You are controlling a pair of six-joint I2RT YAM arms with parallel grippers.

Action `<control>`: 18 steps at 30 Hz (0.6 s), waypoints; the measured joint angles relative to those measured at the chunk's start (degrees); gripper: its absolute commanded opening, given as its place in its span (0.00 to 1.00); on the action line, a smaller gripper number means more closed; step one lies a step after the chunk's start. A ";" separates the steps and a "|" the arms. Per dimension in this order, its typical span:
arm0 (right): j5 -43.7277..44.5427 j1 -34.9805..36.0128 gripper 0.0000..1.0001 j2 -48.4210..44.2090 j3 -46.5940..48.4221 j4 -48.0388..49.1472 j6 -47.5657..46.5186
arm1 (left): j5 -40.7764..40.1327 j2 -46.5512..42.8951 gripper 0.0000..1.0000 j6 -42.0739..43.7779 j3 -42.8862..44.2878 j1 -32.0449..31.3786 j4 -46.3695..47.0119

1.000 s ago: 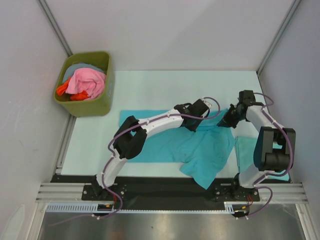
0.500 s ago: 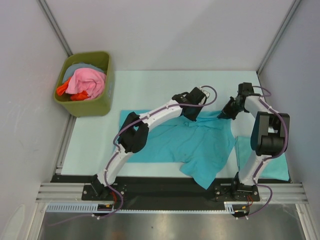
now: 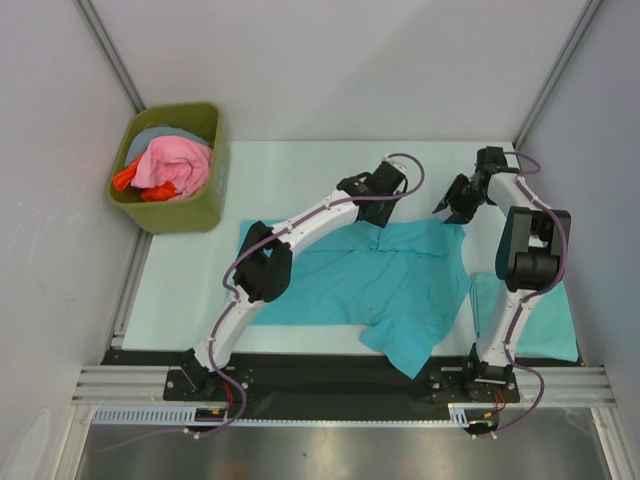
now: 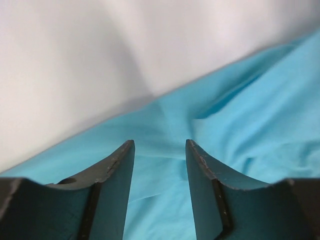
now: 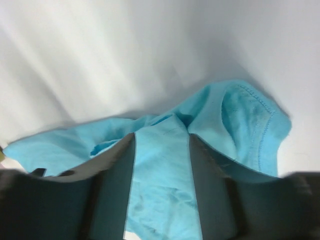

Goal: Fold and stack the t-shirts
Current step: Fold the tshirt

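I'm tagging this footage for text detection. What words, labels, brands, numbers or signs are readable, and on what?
None can be read. The spread t-shirt and the folded t-shirt are plain teal; the green bin, left arm and right arm show no legible marking.

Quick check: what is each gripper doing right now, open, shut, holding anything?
Left gripper: open, holding nothing, over the spread t-shirt.
Right gripper: open, holding nothing, over the same shirt.

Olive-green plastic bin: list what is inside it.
A pink cloth lies on top, an orange-red piece at its left, grey-blue fabric behind. Anything beneath them in the olive-green plastic bin is covered.
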 measured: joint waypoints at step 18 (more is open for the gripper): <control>4.24 -3.56 0.52 -2.49 1.22 -4.90 -7.28 | 3.02 -36.50 0.38 4.42 -45.35 18.75 4.42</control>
